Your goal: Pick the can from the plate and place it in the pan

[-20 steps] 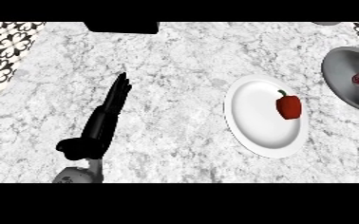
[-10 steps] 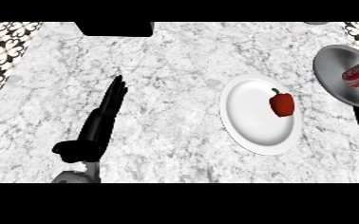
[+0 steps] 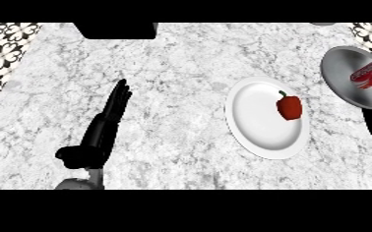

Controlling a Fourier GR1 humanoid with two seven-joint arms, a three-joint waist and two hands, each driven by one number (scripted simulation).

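Head view: left robot hand [image 3: 102, 128] open-fingered over counter [image 3: 181, 78], red pepper [image 3: 289, 106] on white plate [image 3: 251, 128], can [image 3: 362, 74] in pan [image 3: 343, 71].

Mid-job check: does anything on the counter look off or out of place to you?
Yes. The white plate holds a red pepper, not a can. A red and white can-like thing already lies in the grey pan at the right edge. Only the left hand shows, open.

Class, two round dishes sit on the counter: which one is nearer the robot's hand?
The white plate, holding a red pepper, is nearer the left hand. The grey pan lies farther away at the right edge.
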